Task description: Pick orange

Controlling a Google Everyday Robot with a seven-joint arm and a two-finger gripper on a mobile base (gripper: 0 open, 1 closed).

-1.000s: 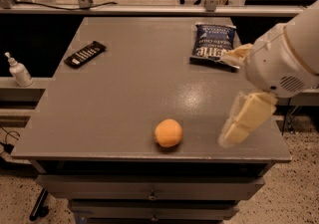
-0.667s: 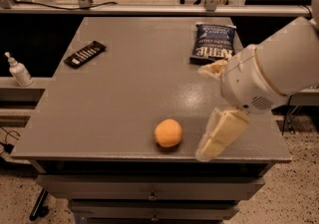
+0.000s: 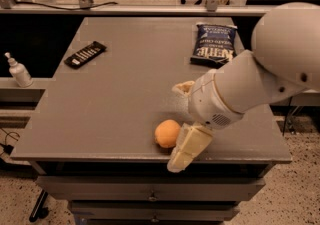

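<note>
The orange (image 3: 166, 133) lies on the grey table (image 3: 115, 99) near its front edge, right of the middle. My gripper (image 3: 177, 125) comes in from the right on the large white arm (image 3: 260, 79) and sits right beside the orange. It is open: one cream finger (image 3: 188, 146) lies along the orange's right side and reaches over the table's front edge. The tip of the other finger (image 3: 182, 87) shows further back. The orange is at the mouth of the gripper and rests on the table.
A blue chip bag (image 3: 214, 44) lies at the back right of the table. A black snack bar lies at the back left. A white pump bottle (image 3: 19, 70) stands on a ledge to the left. Drawers (image 3: 150, 196) sit under the table front.
The arm has swung left and toward the front edge. The gripper has moved from well right of the orange to right beside it. The orange has not moved.
</note>
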